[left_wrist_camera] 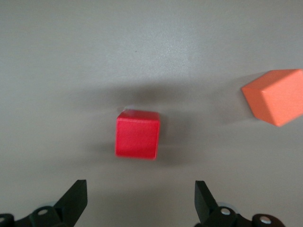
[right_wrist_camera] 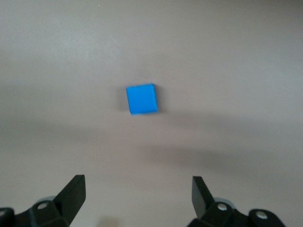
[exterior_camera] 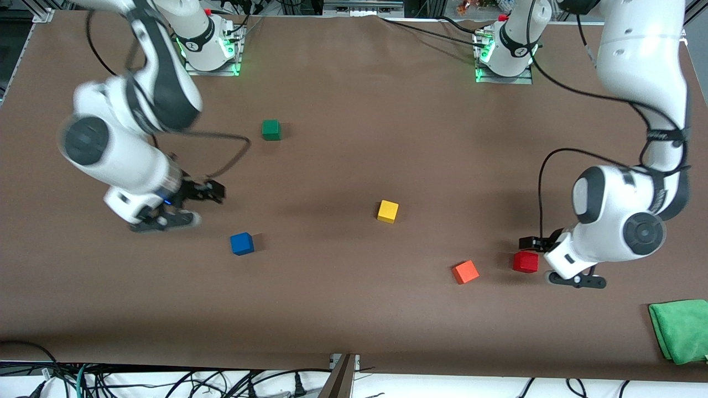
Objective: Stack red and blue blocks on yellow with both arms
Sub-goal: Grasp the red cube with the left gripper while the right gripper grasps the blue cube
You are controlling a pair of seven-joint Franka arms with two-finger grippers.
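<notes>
We find the left gripper [exterior_camera: 532, 250] wide open, empty, just beside the red cube [exterior_camera: 525, 261], not touching; the right gripper [exterior_camera: 191, 205] likewise spread, empty, the blue cube [exterior_camera: 241, 243] at its 4 o'clock; the yellow cube [exterior_camera: 388, 211] sits mid-table; brown table [exterior_camera: 354, 309] bears an orange-red cube [exterior_camera: 465, 271], green cube [exterior_camera: 271, 130], green cloth [exterior_camera: 680, 330].

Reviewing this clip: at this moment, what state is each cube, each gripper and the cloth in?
red cube: on the table, not gripped.
blue cube: on the table, not gripped.
yellow cube: on the table, nothing stacked on it.
orange cube: on the table, beside the red cube, apart.
green cube: on the table, alone.
left gripper: open, by the red cube.
right gripper: open, empty, near the blue cube.
green cloth: folded at the table's edge.
</notes>
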